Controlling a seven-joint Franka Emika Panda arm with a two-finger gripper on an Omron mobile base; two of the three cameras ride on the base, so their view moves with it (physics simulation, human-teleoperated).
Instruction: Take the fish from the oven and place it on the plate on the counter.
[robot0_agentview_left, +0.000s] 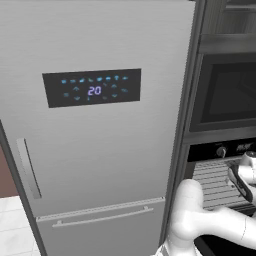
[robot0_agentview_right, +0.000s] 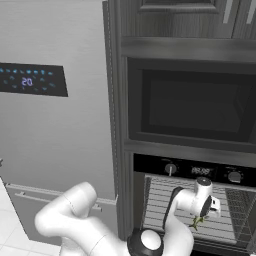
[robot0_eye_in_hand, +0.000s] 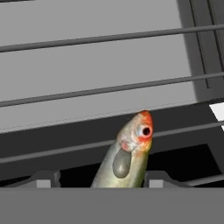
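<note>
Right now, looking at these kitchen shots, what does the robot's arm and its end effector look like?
The arm is glossy white with thick, rounded, tube-like links and dark grey to black rings at its joints. One joint ends in a round white cap ringed in black. The end effector is a compact white block with two small dark fingers. No cables or markings are visible.

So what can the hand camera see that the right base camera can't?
Hand view alone: the slender olive-green fish up close, with its round eye, orange-red snout and a dark patch on its side, standing between the two dark finger tips.
Right base view alone: the white robot arm, the big black oven's round knobs and small display, the black microwave above it, and the silver fridge with its lit panel.
Both: the fish and the oven's silver wire rack.
</note>
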